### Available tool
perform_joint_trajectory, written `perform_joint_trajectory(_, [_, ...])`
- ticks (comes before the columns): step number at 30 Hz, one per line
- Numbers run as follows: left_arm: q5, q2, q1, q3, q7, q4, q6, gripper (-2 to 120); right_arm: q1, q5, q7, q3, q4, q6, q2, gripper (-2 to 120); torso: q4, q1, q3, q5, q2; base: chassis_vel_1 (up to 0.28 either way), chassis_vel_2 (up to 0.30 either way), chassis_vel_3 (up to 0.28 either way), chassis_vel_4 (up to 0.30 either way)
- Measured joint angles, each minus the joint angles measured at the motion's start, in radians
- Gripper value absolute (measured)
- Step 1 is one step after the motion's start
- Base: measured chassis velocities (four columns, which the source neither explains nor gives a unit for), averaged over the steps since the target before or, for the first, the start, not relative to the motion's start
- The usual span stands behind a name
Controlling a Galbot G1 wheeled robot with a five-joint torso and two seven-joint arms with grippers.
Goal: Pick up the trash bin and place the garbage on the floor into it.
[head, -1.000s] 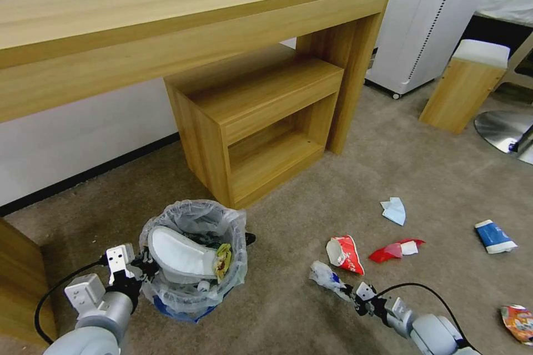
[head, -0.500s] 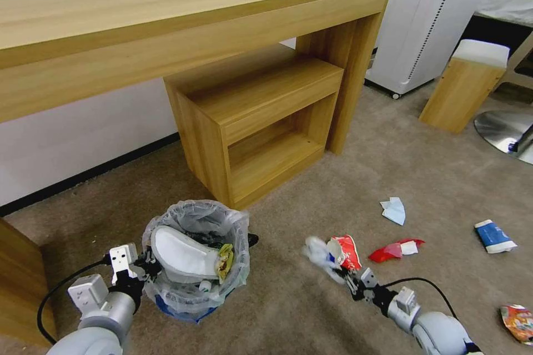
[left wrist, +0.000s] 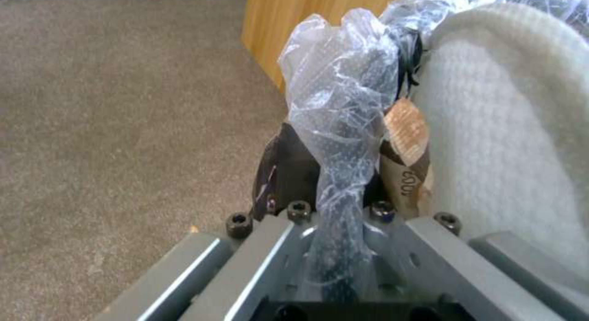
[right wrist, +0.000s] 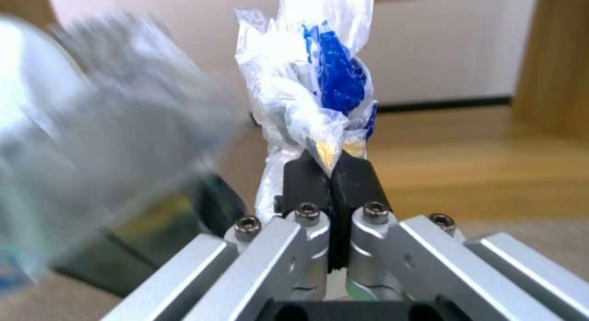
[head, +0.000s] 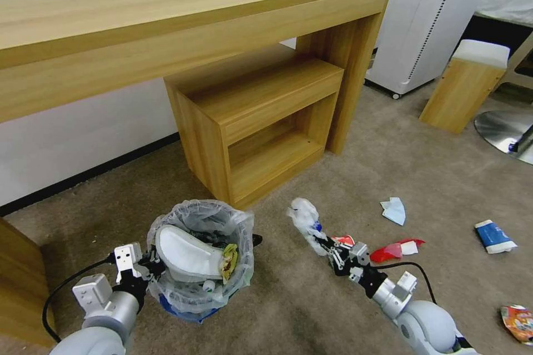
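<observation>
Right gripper (head: 332,250) pinched tight on a crumpled clear wrapper (head: 305,217) with blue inside, held above the carpet (head: 311,310) to the right of the bin (head: 201,258). Left gripper (left wrist: 334,206) clamped on the bin's bagged rim. A white slipper (head: 186,255) lies in the bin. Red wrappers (head: 395,249), mask (head: 394,210) and cup (head: 493,236) lie on the carpet farther right.

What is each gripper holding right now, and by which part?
Left gripper pinches the trash bin by its rim, over the clear bag liner. Right gripper is shut on one end of a crumpled clear-and-blue plastic wrapper.
</observation>
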Motion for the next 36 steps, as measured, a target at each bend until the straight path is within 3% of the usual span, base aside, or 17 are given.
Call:
perform_joint_trajectory(12, [0.006, 0.003, -0.003, 0.008, 0.013, 0.008, 0.0, 1, 0.029, 0.158, -0.087, -0.078, 0.105, 0.015, -0.004, 0, 0.0, 0.0, 0.0, 0.0, 0.0, 0.0, 0.0, 0.0, 0.0])
perform_joint_trajectory(36, [0.049, -0.023, -0.004, 0.04, 0.034, 0.035, -0.003, 1, 0.14, 0.225, -0.095, -0.312, 0.197, -0.022, -0.01, 0, 0.0, 0.0, 0.0, 0.0, 0.0, 0.0, 0.0, 0.0, 0.0])
